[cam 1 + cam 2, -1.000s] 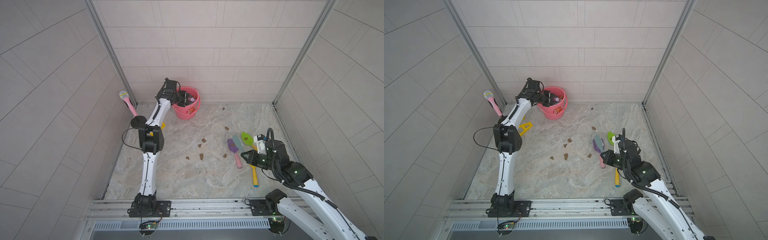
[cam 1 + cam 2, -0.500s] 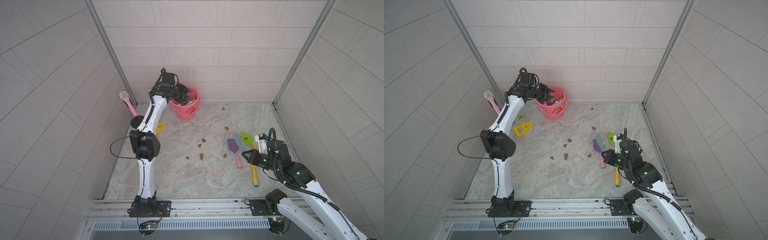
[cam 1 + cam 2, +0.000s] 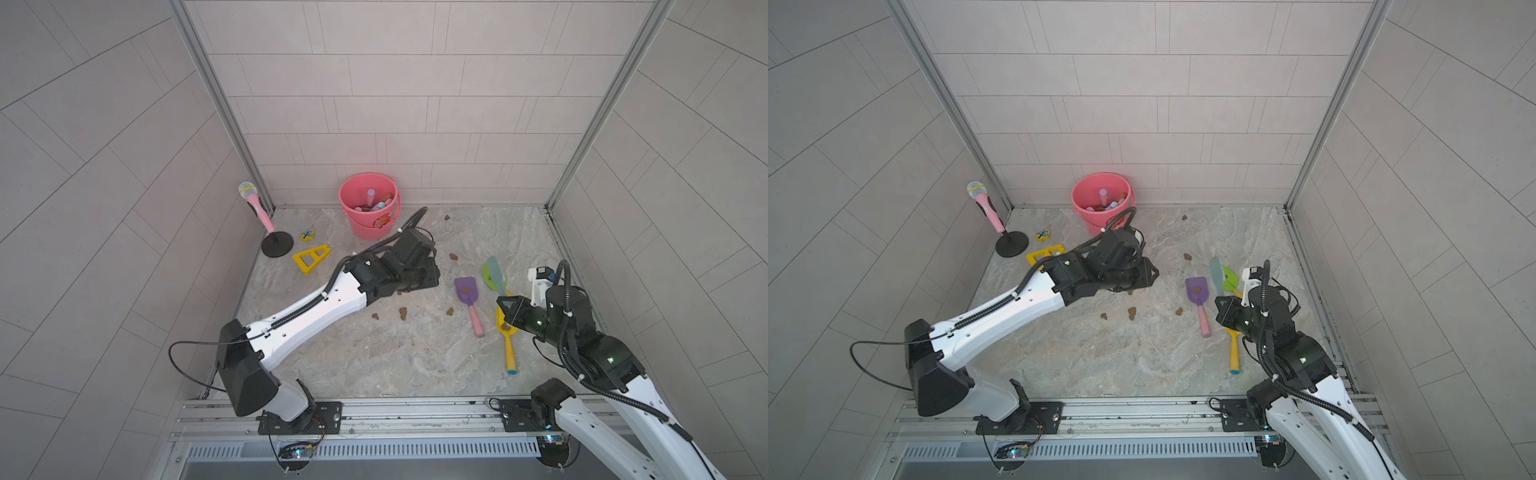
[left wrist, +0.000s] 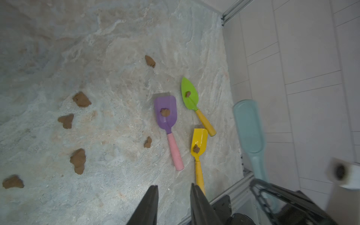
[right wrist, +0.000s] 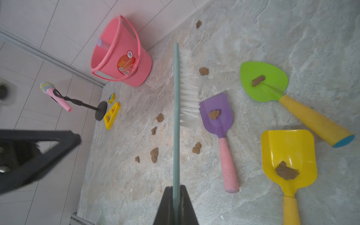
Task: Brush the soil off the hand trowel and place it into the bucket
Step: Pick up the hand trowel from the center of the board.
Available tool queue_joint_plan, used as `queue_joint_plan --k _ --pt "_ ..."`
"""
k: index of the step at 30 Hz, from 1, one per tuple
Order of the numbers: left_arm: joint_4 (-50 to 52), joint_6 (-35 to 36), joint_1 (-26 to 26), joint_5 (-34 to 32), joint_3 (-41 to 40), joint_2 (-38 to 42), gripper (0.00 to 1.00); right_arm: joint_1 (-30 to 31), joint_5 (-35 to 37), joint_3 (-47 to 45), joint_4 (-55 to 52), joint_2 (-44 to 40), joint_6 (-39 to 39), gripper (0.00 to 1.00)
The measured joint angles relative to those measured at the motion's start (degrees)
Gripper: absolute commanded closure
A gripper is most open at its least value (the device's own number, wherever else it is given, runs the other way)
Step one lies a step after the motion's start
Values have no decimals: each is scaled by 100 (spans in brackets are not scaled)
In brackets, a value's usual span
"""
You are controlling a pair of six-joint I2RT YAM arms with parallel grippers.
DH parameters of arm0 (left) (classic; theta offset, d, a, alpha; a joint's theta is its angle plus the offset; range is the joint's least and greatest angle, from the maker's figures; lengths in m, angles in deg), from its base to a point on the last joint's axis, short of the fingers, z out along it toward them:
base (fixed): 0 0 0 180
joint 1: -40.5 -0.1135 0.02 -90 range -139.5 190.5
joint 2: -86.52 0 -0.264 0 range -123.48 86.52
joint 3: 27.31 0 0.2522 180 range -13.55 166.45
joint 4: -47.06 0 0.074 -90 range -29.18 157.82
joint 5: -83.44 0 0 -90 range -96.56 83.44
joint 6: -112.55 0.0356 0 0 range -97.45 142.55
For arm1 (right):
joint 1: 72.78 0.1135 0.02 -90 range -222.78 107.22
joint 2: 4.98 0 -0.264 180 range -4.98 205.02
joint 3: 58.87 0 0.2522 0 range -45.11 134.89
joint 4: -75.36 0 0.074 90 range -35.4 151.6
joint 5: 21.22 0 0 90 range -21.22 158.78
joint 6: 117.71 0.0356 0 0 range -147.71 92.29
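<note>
Three hand trowels lie at the right of the floor: a purple one with a pink handle [image 3: 467, 291] [image 5: 217, 115], a green one [image 5: 263, 81] and a yellow one [image 3: 507, 332] [image 5: 288, 153]. Each blade carries a lump of soil [image 5: 214, 114]. My right gripper [image 3: 509, 305] [image 5: 176, 188] is shut on the handle of a teal brush [image 3: 494, 272] [image 5: 176, 97], whose white bristles point at the purple blade's edge. My left gripper [image 3: 434, 277] [image 4: 174, 187] hangs open and empty over mid-floor, left of the trowels. The pink bucket [image 3: 365, 230] [image 5: 120, 58] stands by the back wall.
Loose soil lumps [image 3: 402, 312] dot the floor between the arms. A toy microphone on a black stand [image 3: 257, 208], a yellow triangle piece [image 3: 311, 257] and a small yellow toy [image 3: 307, 235] sit at the back left. Tiled walls close three sides.
My left arm has swung away from the bucket and over to the middle of the floor, its jaws narrowing a little. The right arm with the brush has barely moved.
</note>
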Motion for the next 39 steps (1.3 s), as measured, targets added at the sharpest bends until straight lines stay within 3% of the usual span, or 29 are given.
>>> queue_joint_plan --k 4,8,15,18,21,30,39 --pt "-433 -162 605 -444 -640 -212 59 0 426 0 -63 -501 168 100" --pt "-817 -262 1110 -726 -560 -826 55 0 758 0 -203 -907 278 100" --pt "-905 -345 1694 -946 570 -2500 41 0 1075 24 -404 -1169 378 100" --pt "-769 -356 1757 -1062 1067 -3056 29 0 1161 111 -494 -1207 380 100" --pt "-494 -328 1751 -1196 1543 -3528 26 0 1237 166 -529 -1235 380 100" --pt "109 -195 1711 -1447 2695 -4535 33 0 1261 170 -553 -1176 376 100" --pt "575 -96 1711 -1622 2789 -4806 51 0 1252 170 -553 -1088 365 100"
